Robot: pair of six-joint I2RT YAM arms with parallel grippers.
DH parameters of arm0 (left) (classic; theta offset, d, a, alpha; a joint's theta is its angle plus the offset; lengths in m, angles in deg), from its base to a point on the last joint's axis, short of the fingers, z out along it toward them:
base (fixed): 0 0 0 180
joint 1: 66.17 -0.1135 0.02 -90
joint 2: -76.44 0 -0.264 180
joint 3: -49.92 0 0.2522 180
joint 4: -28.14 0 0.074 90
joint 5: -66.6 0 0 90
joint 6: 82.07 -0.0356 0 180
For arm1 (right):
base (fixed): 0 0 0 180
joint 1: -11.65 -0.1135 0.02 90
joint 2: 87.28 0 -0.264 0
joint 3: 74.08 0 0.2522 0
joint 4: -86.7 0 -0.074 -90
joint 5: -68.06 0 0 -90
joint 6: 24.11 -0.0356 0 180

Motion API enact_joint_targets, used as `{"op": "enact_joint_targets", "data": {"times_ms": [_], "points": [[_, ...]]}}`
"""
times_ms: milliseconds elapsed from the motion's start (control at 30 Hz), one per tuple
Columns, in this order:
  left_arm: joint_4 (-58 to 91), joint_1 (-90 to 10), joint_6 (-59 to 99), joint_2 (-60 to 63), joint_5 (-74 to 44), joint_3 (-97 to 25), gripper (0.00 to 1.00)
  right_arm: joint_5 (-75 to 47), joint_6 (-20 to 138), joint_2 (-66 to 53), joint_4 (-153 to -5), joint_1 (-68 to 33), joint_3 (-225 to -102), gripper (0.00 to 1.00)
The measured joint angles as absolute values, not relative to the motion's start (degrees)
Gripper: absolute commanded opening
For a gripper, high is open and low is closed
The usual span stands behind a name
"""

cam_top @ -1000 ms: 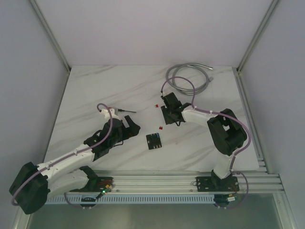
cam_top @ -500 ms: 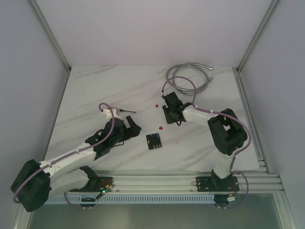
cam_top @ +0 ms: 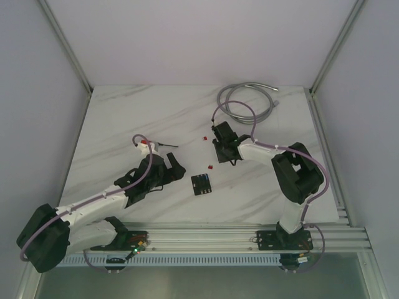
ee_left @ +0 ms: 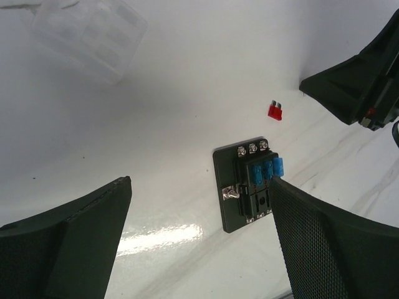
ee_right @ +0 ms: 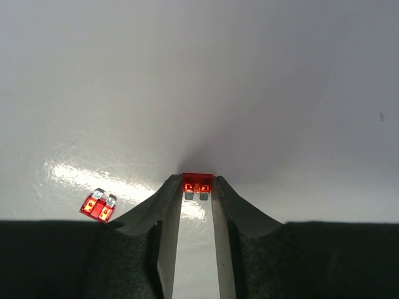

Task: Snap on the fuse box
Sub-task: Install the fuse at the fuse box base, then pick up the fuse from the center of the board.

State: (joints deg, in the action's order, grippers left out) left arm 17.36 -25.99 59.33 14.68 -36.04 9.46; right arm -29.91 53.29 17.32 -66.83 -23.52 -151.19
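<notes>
Table (cam_top: 124, 124): white marble top.

Fuse box (cam_top: 201, 184) lies flat on the table, near-centre, between the two arms. Left wrist view: fuse box (ee_left: 246, 184) face up, blue fuses seated in it, small screws along its far edge.

Left gripper (cam_top: 171, 168): just left of the fuse box, apart from it. Pincer wide, nothing between the fingers (ee_left: 81, 243). In the wrist view the right finger's tip overlaps the box's corner; contact cannot be told.

Right gripper (cam_top: 219, 152): far of the fuse box, low over the table. Pincer narrow, pinching a red fuse (ee_right: 197, 182) at the fingertips (ee_right: 168, 193), blades pointing back toward the wrist.

Loose: near fuse (cam_top: 210, 166) between the box and the right gripper, also seen from the left wrist (ee_left: 275, 111); far fuse (cam_top: 204, 137) left of the right gripper. Clear cover (ee_left: 87, 37) on the table, blurred. Cable (cam_top: 249, 99) coiled at far right.
</notes>
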Motion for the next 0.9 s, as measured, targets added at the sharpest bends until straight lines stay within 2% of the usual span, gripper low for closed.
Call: {"op": "enact_joint_targets", "data": {"times_ms": [367, 633, 733, 900], "points": [[20.10, -25.64, 59.57, 11.36, -33.99, 9.46, 0.97, -30.96, 52.57, 16.92, -66.61, -24.27, -150.86, 0.24], [23.92, -23.98, 59.18, 10.27, -33.27, 9.44, 0.85, -30.24, 50.21, 11.02, -66.72, -25.49, -146.38, 0.24], [27.88, -23.08, 58.74, 9.85, -33.29, 9.44, 0.82, -29.65, 47.98, 6.43, -67.72, -26.54, -144.04, 0.27], [32.58, -21.75, 58.39, 8.63, -33.38, 9.61, 0.83, -29.16, 44.26, 0.55, -69.95, -28.55, -141.79, 0.37]]}}
